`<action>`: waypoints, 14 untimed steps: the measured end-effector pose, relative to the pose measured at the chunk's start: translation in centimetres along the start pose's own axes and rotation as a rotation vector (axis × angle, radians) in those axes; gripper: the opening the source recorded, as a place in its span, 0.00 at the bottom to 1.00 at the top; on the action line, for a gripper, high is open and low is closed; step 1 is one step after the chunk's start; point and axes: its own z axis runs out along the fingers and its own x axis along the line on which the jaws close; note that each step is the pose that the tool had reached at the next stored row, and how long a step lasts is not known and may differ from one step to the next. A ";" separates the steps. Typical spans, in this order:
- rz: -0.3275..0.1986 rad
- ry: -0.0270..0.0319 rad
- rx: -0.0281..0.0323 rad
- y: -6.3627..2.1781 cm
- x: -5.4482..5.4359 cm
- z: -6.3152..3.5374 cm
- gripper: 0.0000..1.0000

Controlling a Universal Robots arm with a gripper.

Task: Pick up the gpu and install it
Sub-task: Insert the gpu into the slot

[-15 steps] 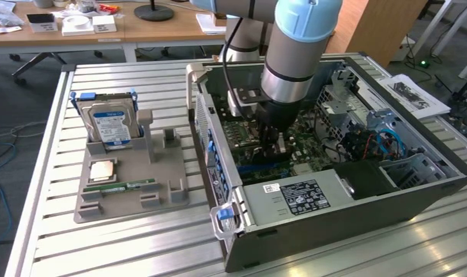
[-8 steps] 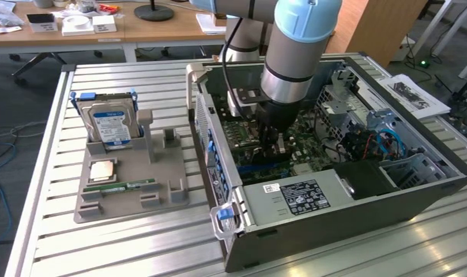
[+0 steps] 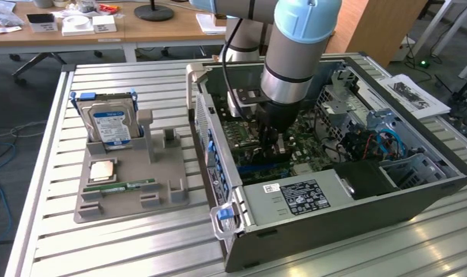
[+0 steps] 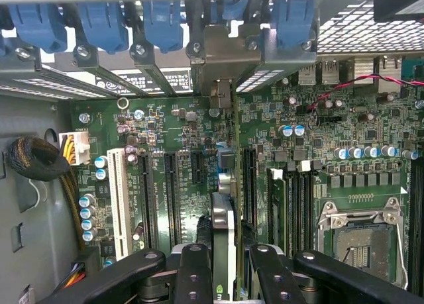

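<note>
**Wrist view: gpu clamped edge-on above the board**

My gripper (image 4: 224, 267) is clenched on the gpu (image 4: 223, 228). One finger (image 4: 192, 271) presses each face, and the card stands on edge between them, running away from me toward the rear brackets (image 4: 222, 49). In the exterior view my gripper (image 3: 270, 137) is deep inside the open case (image 3: 418, 199), low over the motherboard (image 4: 179, 128).

I judge the pick-up done and the install in hand. The card hangs along the line of the long black slots, between a short one (image 4: 196, 161) and a long one (image 4: 248, 185). It hides whatever lies directly beneath it, so I cannot tell whether its lower edge touches a slot or is apart from it.

Seating it calls for the edge connector lined up squarely along its slot, the metal end matched to a rear opening, and a straight, even push down with no tilt. Skew could jam the contacts or scrape nearby capacitors (image 4: 291, 130).
</note>
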 end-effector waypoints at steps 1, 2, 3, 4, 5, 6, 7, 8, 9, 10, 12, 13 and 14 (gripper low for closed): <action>0.000 0.0000 0.0000 0.00 0.0 0.00 0.27; 0.000 0.0000 0.0000 0.00 0.0 0.00 0.27; 0.000 0.0000 0.0000 0.01 0.0 0.00 0.27; 0.000 -0.0001 0.0001 0.02 0.0 0.01 0.27; 0.000 -0.0001 0.0001 0.02 0.0 0.01 0.27; 0.000 -0.0001 0.0002 0.03 0.0 0.01 0.27; 0.000 -0.0002 0.0005 0.05 0.0 0.02 0.27; 0.000 0.0002 0.0036 0.19 0.0 0.10 0.27; 0.000 0.0003 0.0042 0.21 0.0 0.11 0.27; 0.000 0.0001 0.0044 0.21 0.0 0.12 0.27; 0.000 -0.0002 0.0047 0.22 0.0 0.14 0.27; 0.000 -0.0003 0.0048 0.22 0.0 0.15 0.27; 0.000 -0.0003 0.0048 0.22 0.0 0.15 0.27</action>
